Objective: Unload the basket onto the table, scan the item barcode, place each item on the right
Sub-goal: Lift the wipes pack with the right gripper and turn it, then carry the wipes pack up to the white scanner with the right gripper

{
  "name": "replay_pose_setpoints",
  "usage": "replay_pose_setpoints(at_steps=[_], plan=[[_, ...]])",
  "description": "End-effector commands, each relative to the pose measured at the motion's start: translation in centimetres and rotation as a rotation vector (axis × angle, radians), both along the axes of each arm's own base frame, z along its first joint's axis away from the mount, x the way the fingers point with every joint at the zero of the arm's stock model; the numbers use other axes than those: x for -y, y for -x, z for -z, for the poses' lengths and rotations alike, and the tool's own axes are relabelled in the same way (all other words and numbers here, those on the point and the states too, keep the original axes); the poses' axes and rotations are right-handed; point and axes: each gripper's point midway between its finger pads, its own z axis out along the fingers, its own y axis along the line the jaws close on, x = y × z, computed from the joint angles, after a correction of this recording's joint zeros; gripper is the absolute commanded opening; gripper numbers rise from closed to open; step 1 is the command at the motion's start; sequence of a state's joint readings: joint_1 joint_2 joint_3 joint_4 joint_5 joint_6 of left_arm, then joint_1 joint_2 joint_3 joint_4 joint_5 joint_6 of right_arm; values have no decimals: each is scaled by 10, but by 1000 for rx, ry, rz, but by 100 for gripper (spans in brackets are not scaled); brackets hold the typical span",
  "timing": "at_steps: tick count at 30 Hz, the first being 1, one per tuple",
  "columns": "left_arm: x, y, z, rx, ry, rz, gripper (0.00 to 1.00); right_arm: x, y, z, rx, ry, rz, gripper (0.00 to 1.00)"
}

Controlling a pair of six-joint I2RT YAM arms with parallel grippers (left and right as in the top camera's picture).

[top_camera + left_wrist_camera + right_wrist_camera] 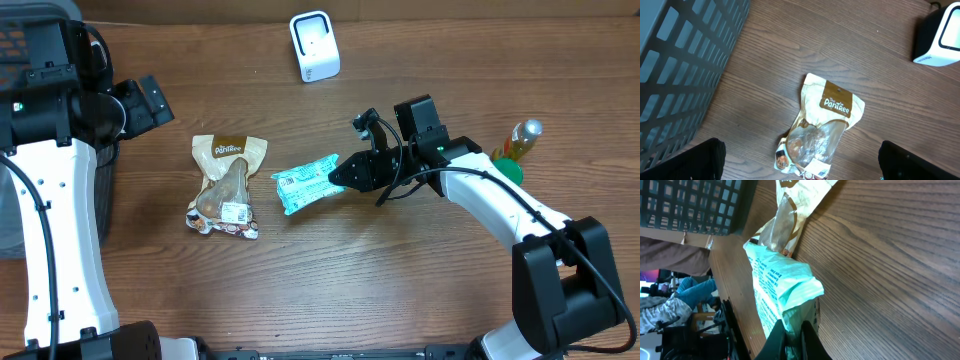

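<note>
right gripper (343,175): clamped on one end of the green packet (305,184) | packet: mid-table, just beside the brown pouch (228,186), well apart from the white scanner (314,46) | left gripper (152,100): jaws wide, holding nothing, near the basket (685,65)

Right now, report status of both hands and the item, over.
Left hand open, empty. Right hand shut on teal packet. Brown pouch beside it; way to white scanner free.
</note>
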State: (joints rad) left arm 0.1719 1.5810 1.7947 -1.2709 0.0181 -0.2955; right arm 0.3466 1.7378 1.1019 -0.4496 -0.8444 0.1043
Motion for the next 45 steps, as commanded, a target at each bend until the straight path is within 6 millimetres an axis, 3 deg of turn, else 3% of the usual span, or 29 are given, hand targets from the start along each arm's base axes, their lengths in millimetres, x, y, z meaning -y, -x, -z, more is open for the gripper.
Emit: replay_pose_setpoints(at_steps=[1, 8, 13, 18, 20, 23, 26, 28, 32, 41, 45], plan=[[1, -1, -2, 5, -6, 12, 100, 4, -6, -6, 43, 11, 16, 4], [1, -1, -2, 5, -6, 12, 99, 32, -33, 19, 176, 239, 114, 4], [1, -1, -2, 5, -6, 12, 100, 34, -44, 15, 276, 267, 85, 4], [1, -1, -2, 5, -6, 12, 100, 27, -73, -52, 352, 257, 110, 3], [1, -1, -2, 5, -6, 12, 100, 32, -86, -91, 399, 290, 146, 3], [1, -1, -2, 5, -6, 12, 99, 45, -109, -170, 597, 369, 195, 3], [1, -1, -2, 5, -6, 12, 100, 56, -129, -215, 779, 426, 251, 3], [1, -1, -2, 5, -6, 12, 100, 59, -140, -226, 865, 455, 267, 3], [1, -1, -2, 5, -6, 12, 99, 55, -168, -220, 996, 545, 245, 3], [1, -1, -2, 5, -6, 12, 100, 13, -233, -146, 1272, 903, 49, 4], [1, -1, -2, 5, -6, 12, 100, 3, -257, -118, 1350, 1023, 30, 3]])
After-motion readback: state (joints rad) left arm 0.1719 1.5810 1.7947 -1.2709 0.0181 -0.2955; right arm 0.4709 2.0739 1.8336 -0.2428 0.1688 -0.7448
